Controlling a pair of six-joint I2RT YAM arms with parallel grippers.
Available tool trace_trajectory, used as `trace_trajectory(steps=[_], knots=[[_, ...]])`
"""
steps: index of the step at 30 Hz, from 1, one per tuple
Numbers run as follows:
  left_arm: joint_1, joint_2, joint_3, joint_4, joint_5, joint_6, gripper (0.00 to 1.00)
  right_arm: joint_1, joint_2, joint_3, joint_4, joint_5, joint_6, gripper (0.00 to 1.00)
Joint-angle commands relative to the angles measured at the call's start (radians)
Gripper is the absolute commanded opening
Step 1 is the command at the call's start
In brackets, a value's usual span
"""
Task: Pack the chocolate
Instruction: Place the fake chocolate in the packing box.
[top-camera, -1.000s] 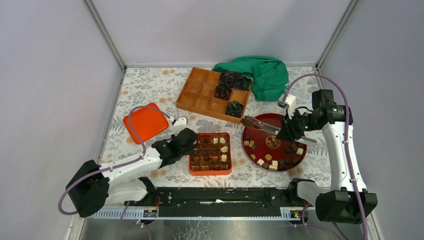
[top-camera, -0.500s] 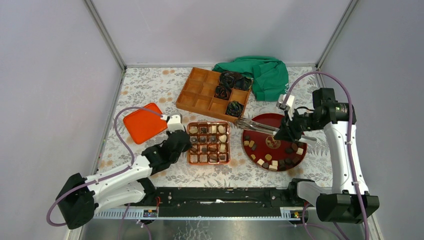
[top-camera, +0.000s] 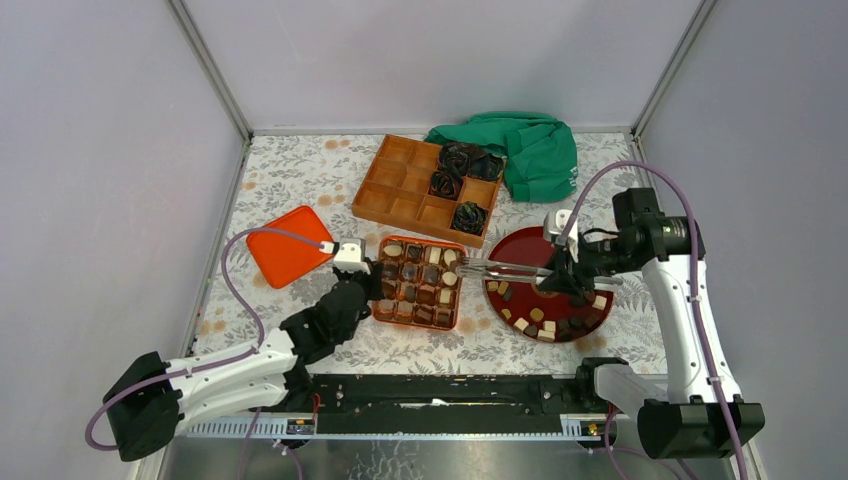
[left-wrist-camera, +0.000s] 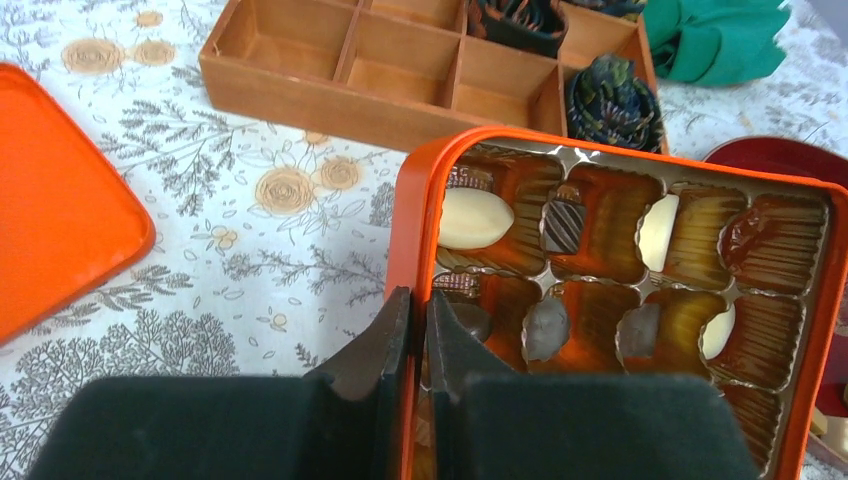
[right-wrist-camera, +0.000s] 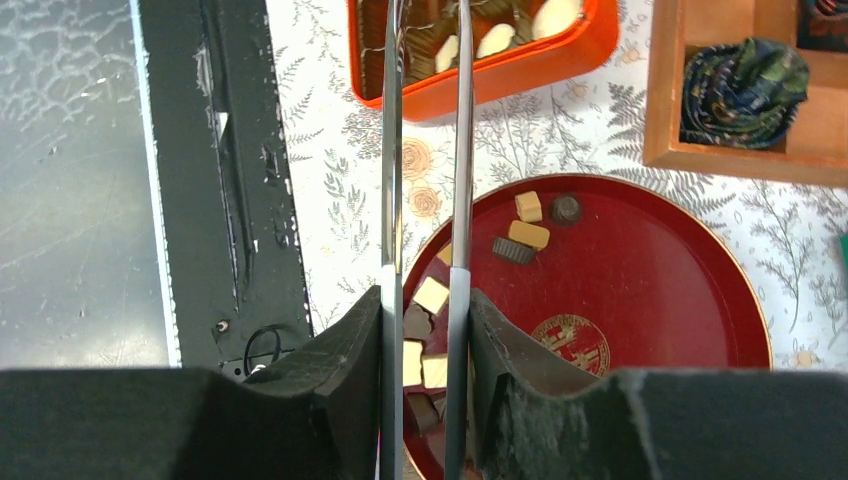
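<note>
Left jaws pinch orange box (left-wrist-camera: 405, 220) wall; right jaws clamp tongs (right-wrist-camera: 462, 150); floral tablecloth (top-camera: 300, 170), grey walls (top-camera: 430, 60).

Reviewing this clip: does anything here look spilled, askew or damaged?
Nothing stands out, nothing spilled: loose chocolate pieces lie on the red plate, the rest in the orange box. The left hand pinches the box's left wall; the right hand holds metal tongs reaching over the box.

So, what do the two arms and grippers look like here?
The left arm and right arm: white shells, black joints and bases, a purple cable looping along each. The left gripper and right gripper: black wedge-shaped fingers.
</note>
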Motion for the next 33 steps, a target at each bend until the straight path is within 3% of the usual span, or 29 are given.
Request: trace_trajectory(steps=[1, 13, 24, 33], knots=[[-0.017, -0.033, -0.004, 0.298, -0.073, 0.048, 0.00, 0.045, -0.032, -0.022, 0.017, -0.065, -0.078, 0.00], [-0.019, -0.031, 0.005, 0.266, -0.083, 0.016, 0.00, 0.108, -0.030, -0.058, 0.045, -0.023, -0.081, 0.00], [-0.020, -0.049, -0.027, 0.357, -0.067, 0.071, 0.00, 0.155, -0.026, -0.089, 0.050, -0.011, -0.113, 0.00], [-0.021, -0.053, 0.021, 0.162, -0.065, -0.067, 0.00, 0.278, 0.024, -0.088, 0.119, 0.080, -0.072, 0.00]])
